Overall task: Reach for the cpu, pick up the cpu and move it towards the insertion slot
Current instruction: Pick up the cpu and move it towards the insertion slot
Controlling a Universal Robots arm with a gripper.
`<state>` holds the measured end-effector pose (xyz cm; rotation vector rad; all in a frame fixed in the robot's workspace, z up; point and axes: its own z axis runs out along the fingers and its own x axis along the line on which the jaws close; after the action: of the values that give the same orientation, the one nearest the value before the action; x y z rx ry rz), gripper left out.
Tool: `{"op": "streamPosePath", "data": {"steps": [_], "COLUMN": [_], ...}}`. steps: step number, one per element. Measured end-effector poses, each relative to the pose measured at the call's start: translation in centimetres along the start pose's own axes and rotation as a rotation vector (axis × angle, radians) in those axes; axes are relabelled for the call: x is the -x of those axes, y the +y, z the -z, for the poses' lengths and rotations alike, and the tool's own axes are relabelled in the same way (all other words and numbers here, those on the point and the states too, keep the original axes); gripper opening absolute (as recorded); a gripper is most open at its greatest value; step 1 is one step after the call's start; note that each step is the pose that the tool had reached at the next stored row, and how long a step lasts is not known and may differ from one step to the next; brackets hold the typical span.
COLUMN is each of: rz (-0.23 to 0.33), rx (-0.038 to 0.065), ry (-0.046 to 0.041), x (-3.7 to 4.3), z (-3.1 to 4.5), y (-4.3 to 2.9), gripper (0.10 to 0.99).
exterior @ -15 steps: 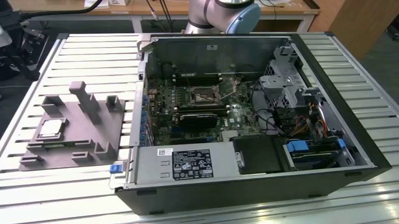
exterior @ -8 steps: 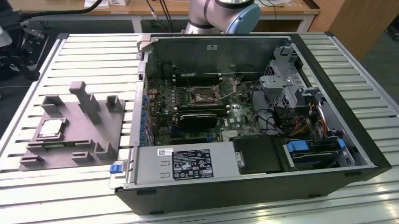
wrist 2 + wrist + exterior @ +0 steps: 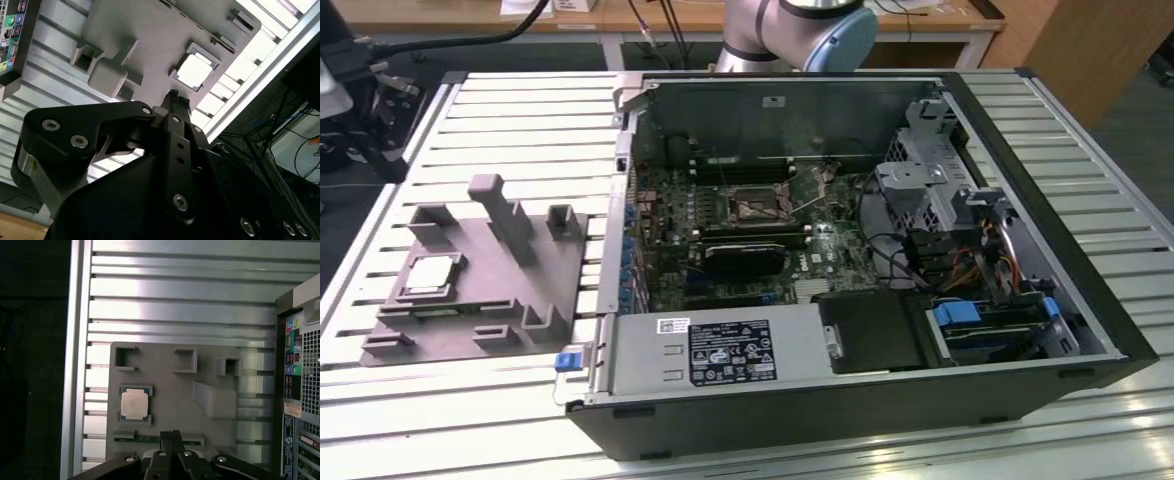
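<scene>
The cpu [image 3: 431,273], nine o'clock from the insertion slot [image 3: 757,208] in the exterior view, seems light and fragile: grip its edges. The hand [image 3: 172,433] is narrow, empty.

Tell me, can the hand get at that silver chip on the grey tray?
Probably yes. The cpu lies uncovered on the tray, and the hand hangs above the tray with nothing between them.

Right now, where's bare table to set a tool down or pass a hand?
Free: table slats beyond the grey tray, slats in front of it, and the strip on the exterior view's right of the case. Crowded: tray posts around the cpu; case interior.
</scene>
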<state>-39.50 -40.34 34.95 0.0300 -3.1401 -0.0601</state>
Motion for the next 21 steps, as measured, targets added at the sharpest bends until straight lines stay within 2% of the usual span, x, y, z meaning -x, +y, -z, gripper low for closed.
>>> {"op": "streamPosePath", "data": {"steps": [21], "rz": [0.0], "rx": [0.0], "ry": [0.0013], "x": [-1.57], "z": [-3.81], "y": [-0.29], "gripper": [0.106]}}
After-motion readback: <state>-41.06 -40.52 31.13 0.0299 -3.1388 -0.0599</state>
